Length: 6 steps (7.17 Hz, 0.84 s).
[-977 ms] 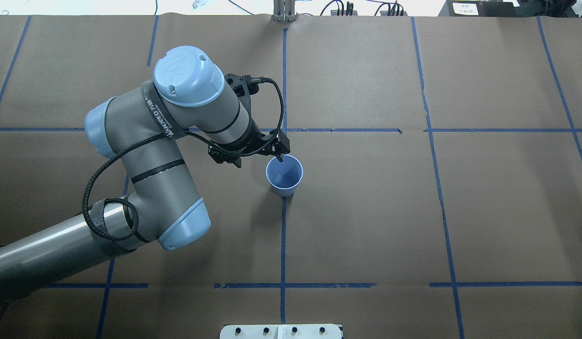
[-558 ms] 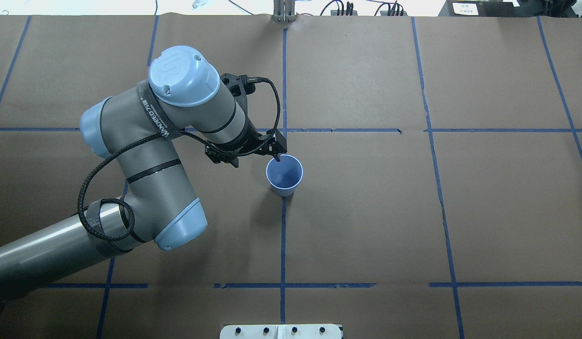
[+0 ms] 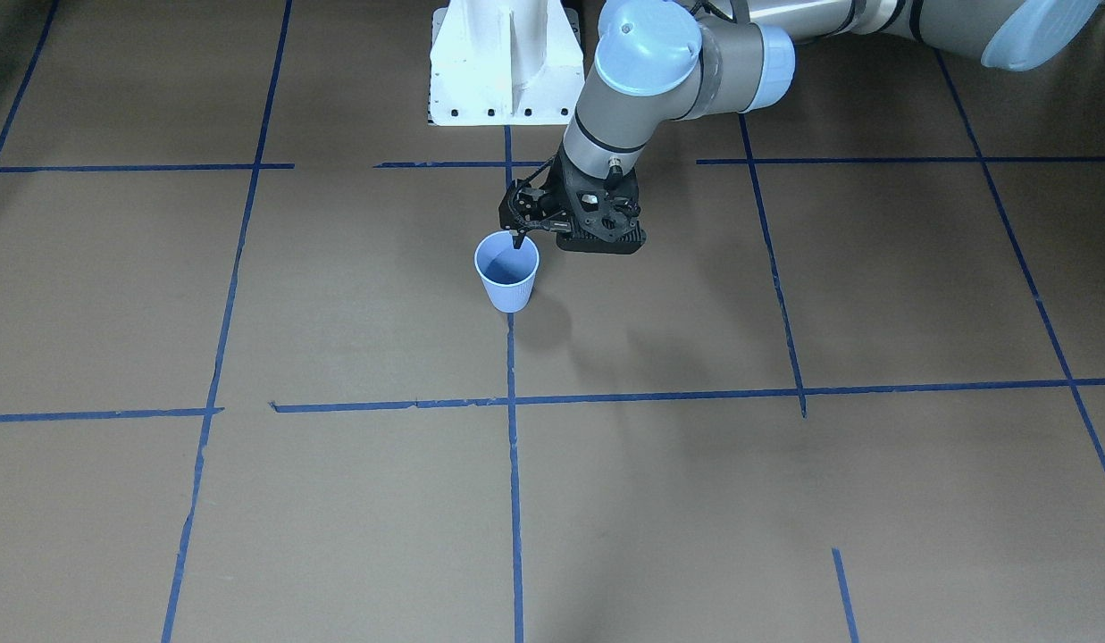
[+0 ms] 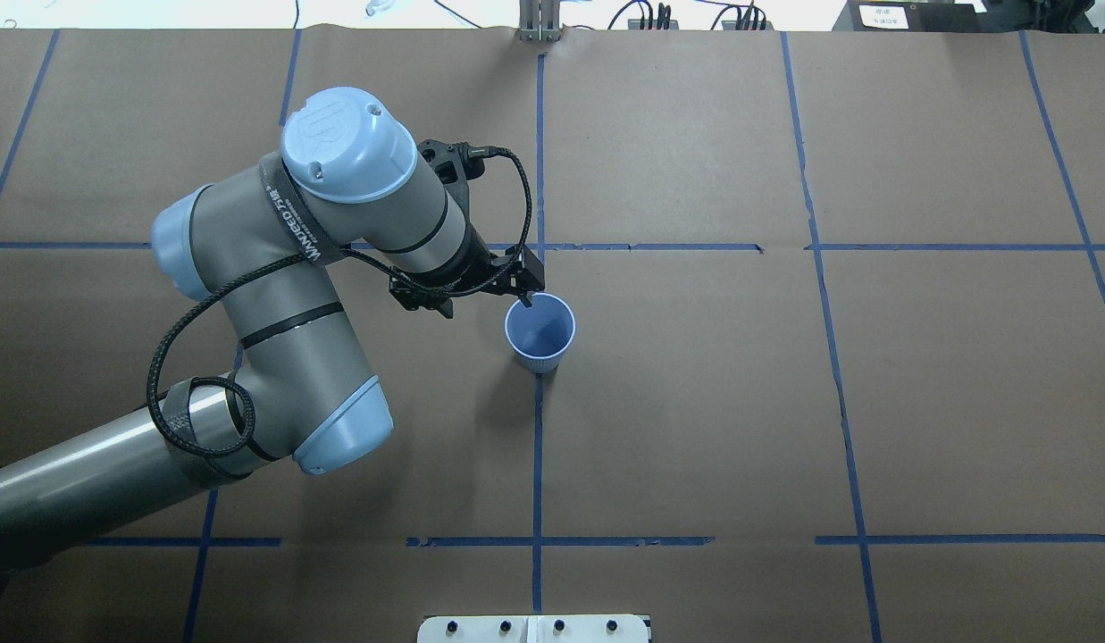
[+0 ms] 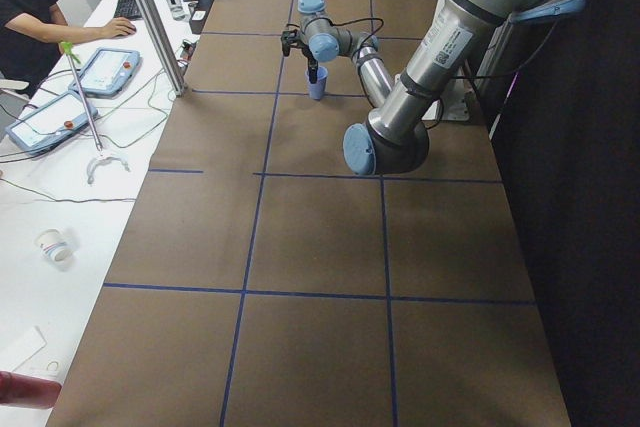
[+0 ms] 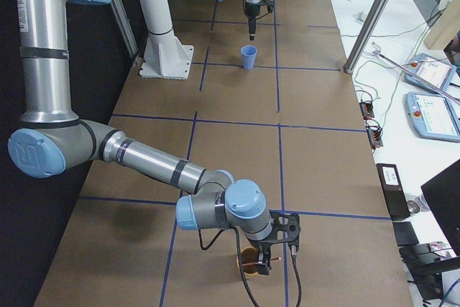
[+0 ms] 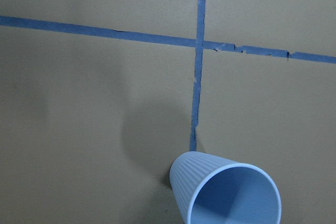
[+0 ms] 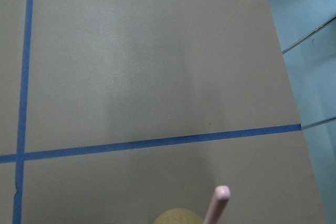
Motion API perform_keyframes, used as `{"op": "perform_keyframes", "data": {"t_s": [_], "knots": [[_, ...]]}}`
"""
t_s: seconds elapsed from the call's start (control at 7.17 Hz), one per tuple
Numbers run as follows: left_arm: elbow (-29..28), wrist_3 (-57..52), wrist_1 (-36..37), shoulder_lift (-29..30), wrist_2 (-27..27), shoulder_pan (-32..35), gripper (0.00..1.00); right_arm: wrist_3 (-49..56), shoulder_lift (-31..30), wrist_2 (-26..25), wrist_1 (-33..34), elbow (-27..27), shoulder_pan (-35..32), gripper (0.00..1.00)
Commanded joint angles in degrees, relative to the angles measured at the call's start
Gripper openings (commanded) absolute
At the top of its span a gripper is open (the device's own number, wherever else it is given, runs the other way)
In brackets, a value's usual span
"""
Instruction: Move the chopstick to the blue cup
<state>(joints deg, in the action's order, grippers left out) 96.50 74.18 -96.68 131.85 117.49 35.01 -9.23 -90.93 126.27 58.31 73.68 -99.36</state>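
Grey left arm (image 4: pixel 284 295) reaches across your bench (image 4: pixel 874 402). Its end effector (image 4: pixel 527 298) points down right at the rim of the blue cup (image 4: pixel 540 334), on the cup's left side, and the fingers look spread apart. The blue cup stands upright on a tape line. Now look far over at the right end: the pink chopstick (image 8: pixel 217 205) stands in a yellow cup (image 8: pixel 178 217), with the right end effector (image 6: pixel 267 264) just beside it. Spread or pinching, you cannot tell.

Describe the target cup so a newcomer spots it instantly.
On the brown table gridded with blue tape, find the left gripper near the middle. At its tip stands the blue cup, ribbed, open-topped, the only cup nearby.
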Motion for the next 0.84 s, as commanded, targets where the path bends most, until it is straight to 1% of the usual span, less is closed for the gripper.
{"op": "perform_keyframes", "data": {"t_s": [0.0,0.28,0.42,0.56,0.7], "knots": [[0.0,0.0,-0.09,-0.1,0.02,-0.03,1.0,-2.44,0.05,-0.06,-1.36,-2.04,-0.04,0.92],[0.0,0.09,-0.09,-0.28,0.02,-0.12,1.0,-2.73,0.31,-0.15,-1.44,-1.96,0.04,0.78],[-0.09,0.0,-0.01,-0.28,-0.06,-0.12,1.0,-2.81,0.31,-0.24,-1.88,-2.3,0.04,0.76],[-0.09,0.09,-0.09,-0.28,-0.07,-0.12,1.0,-2.81,0.49,-0.24,-3.1,-3.44,0.13,0.76],[-0.09,0.09,-0.09,-0.28,-0.07,-0.12,1.0,-2.81,0.49,-0.5,-6.07,-5.19,0.13,0.76]]}}
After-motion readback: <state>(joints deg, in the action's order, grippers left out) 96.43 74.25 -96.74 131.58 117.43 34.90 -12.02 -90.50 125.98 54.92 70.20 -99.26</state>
